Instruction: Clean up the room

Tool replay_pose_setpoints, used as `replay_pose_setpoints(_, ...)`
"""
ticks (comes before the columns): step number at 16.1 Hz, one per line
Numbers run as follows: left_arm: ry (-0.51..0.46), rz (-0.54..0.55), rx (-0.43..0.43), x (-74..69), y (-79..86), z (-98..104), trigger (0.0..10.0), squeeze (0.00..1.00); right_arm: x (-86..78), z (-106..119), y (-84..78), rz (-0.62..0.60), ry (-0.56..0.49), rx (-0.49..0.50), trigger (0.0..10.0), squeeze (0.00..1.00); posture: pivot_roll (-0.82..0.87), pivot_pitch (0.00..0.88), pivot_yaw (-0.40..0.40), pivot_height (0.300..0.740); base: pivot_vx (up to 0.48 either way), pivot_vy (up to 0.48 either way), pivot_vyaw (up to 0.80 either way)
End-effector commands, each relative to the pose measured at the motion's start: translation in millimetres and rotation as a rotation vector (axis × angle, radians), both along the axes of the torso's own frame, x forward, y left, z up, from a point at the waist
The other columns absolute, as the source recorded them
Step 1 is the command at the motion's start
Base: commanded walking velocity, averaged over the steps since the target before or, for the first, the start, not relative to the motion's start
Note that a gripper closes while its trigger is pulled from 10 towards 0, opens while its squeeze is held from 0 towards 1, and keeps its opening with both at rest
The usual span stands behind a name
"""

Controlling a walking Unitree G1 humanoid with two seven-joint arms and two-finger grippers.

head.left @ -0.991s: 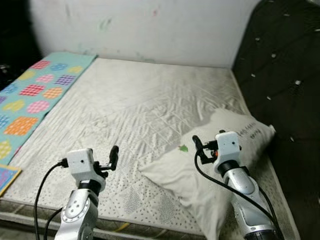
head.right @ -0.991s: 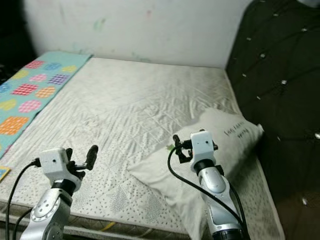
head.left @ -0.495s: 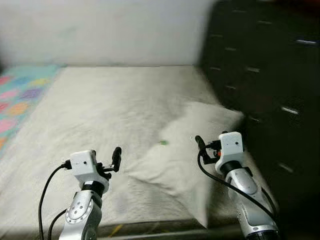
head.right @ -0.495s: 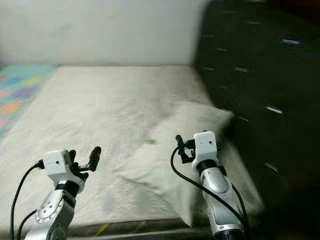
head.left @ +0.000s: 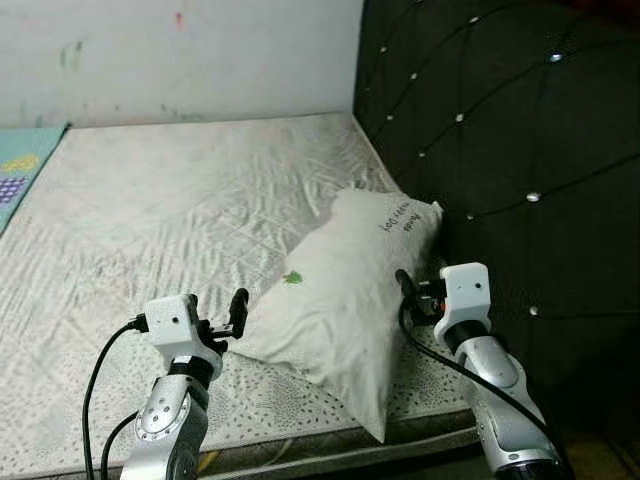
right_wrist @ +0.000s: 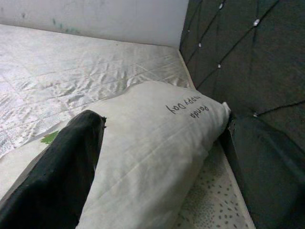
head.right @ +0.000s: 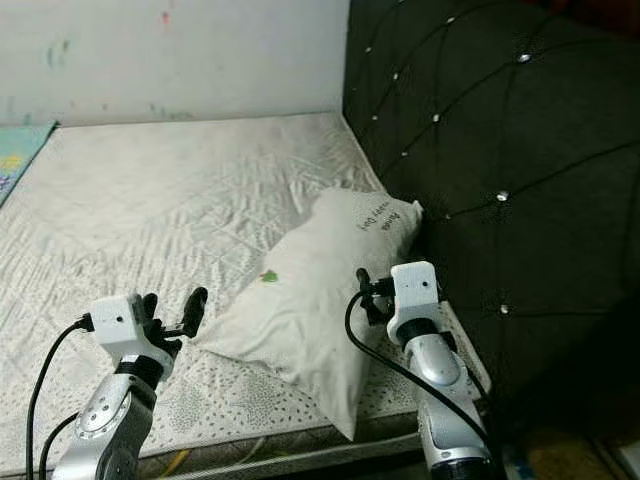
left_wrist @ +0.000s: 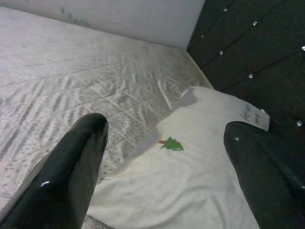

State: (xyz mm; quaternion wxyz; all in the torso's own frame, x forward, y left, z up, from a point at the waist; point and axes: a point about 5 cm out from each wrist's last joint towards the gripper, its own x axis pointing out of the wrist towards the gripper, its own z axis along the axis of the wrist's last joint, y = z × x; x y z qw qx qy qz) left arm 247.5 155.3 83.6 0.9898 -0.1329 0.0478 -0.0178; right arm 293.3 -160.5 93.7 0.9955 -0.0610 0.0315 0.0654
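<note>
On the bare mattress (head.left: 180, 200), close against the dark tufted headboard (head.left: 500, 150), a white pillow (head.left: 340, 280) is lying askew. Its long axis is running from the bed's near edge up towards the headboard, printed end (with lettering) pointing at it, which probably makes it the thing to straighten. The left claw (head.left: 232, 313) is hovering at its near corner and the right claw (head.right: 368, 297) beside its headboard-side edge, both with fingers spread and gripping nothing, seemingly bracketing it for a two-handed lift.

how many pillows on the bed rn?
1. The pillow lies on the mattress beside the dark tufted headboard, between the open left gripper and right gripper.
</note>
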Motion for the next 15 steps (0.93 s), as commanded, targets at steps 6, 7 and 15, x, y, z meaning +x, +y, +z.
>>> replay_pose_setpoints(6, 0.010, 0.010, 0.004, -3.0, 2.2, -1, 10.0, 0.00, -1.0, 0, 1.7, 0.009, -0.002, 0.004, 10.0, 0.00, -0.10, 0.000, -0.002, 0.740, 0.000, 0.000, 0.00)
replay_pose_setpoints(7, 0.011, 0.011, 0.003, -3.4, 2.2, -1, 10.0, 0.00, -1.4, 0, 1.7, 0.009, 0.000, 0.002, 10.0, 0.00, -0.10, 0.000, -0.002, 0.740, 0.000, 0.000, 0.00)
replay_pose_setpoints(15, 0.026, 0.030, 0.002, -10.7, 5.5, 0, 10.0, 0.00, -15.0, -13, 16.7, 0.109, 0.095, 0.045, 10.0, 0.00, -0.09, 0.020, -0.003, 0.740, 0.000, 0.000, 0.00)
